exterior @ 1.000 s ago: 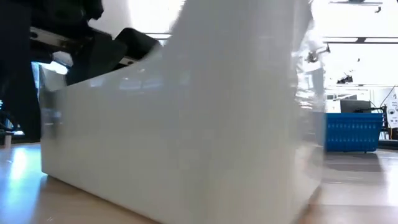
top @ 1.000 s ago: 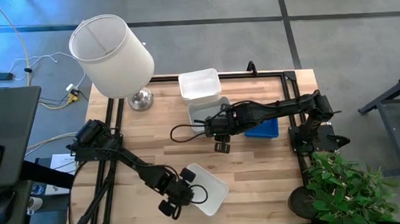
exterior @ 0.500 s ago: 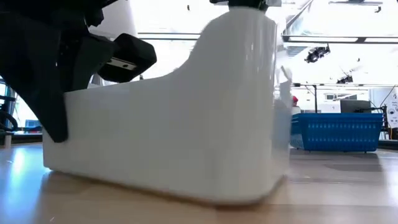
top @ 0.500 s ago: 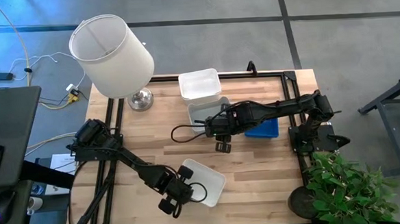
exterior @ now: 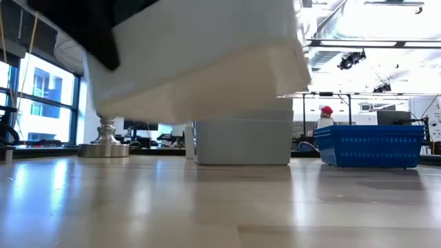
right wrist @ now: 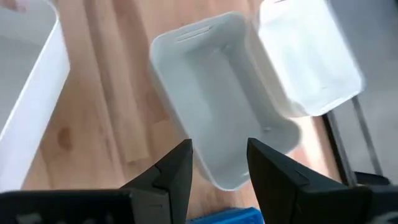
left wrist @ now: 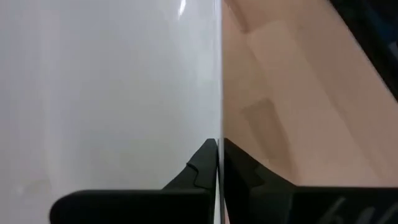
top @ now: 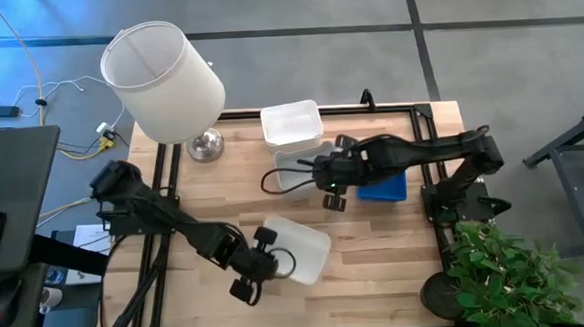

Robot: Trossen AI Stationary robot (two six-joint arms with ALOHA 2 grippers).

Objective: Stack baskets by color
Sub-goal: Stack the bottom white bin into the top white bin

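Note:
My left gripper (top: 267,255) is shut on a white basket (top: 301,248) near the table's front edge; in the low view that basket (exterior: 200,62) hangs clear above the wood. My right gripper (top: 332,193) stands open in mid-air over the table's middle with nothing between its fingers. Just beyond it a grey basket (top: 294,166) rests on its base, and below the right gripper (right wrist: 217,168) its open top (right wrist: 211,99) shows. A second white basket (top: 291,123) sits at the far edge. A blue basket (top: 385,188) stands on the table under my right arm. My left gripper pinches the white basket's side wall at its rim (left wrist: 219,140), one finger inside the basket and one outside. The fingers slant down from the table's near left. The basket is lifted clear of the table and hangs tilted.
A large white lampshade (top: 162,80) on a metal foot (top: 205,145) stands at the far left corner. A black frame (top: 425,126) runs round the tabletop. Bare wood (top: 377,249) lies at the near right. A potted plant (top: 508,272) stands off the near right corner.
My left gripper has risen and drawn a little toward the far edge with the white basket, which first slid and tipped on the wood and now hangs clear of it. My right gripper has gone up and slightly toward the table's right edge, staying open.

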